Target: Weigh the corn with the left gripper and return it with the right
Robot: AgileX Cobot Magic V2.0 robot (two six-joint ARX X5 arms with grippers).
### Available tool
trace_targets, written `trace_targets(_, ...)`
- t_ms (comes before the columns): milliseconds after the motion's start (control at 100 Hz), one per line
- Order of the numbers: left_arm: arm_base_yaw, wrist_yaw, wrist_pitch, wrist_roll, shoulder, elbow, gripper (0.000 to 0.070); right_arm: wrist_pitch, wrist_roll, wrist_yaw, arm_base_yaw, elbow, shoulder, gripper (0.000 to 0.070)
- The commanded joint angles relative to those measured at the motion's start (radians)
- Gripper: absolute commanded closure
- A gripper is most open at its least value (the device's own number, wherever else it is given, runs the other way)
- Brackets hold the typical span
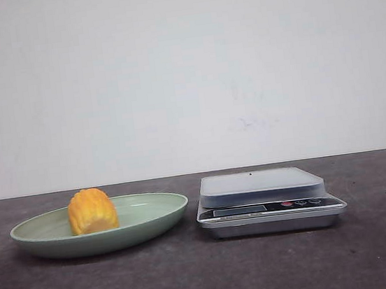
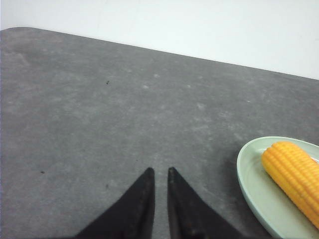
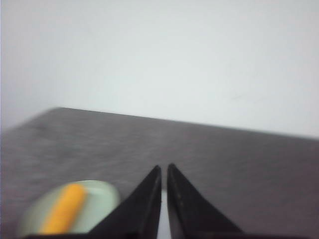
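Observation:
The corn (image 1: 92, 210), yellow-orange with ribbed kernel rows, lies in a pale green plate (image 1: 159, 212) at the left of the table. A grey kitchen scale (image 1: 263, 196) with a bare platform stands to the plate's right. Neither gripper shows in the front view. In the left wrist view my left gripper (image 2: 160, 172) is empty with its jaws nearly together, over bare table, with the plate (image 2: 251, 184) and corn (image 2: 294, 174) off to one side. In the right wrist view my right gripper (image 3: 164, 168) is also nearly closed and empty, and the corn (image 3: 65, 208) on the plate (image 3: 99, 199) shows blurred.
The dark grey tabletop (image 1: 194, 271) runs back to a white wall (image 1: 184, 68). A pale strip of the scale (image 3: 164, 219) shows between the right fingers.

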Motion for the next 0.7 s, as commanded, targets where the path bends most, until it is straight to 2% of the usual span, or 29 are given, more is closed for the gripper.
trace_targets(0, -0.001, 0.002, -0.008, 0.007, 0.0, -0.014, 0.07, 0.031, -0.15, -0.007, -0.05, -0.015, -0.011, 0.0685)
trace_targets(160, 0.0, 0.002, -0.008, 0.007, 0.0, -0.014, 0.07, 0.154, -0.174, -0.024, -0.238, -0.201, -0.102, 0.0685)
trace_targets(320, 0.0, 0.002, -0.008, 0.007, 0.0, -0.014, 0.07, 0.313, -0.164, -0.045, -0.338, -0.461, -0.225, 0.0685)
trace_targets(560, 0.0, 0.002, -0.008, 0.007, 0.0, -0.014, 0.07, 0.503, -0.165, -0.041, -0.36, -0.738, -0.337, 0.0685)
trace_targets(690, 0.0, 0.002, -0.008, 0.007, 0.0, -0.014, 0.07, 0.558, -0.136, -0.042, -0.361, -0.834, -0.357, 0.0685)
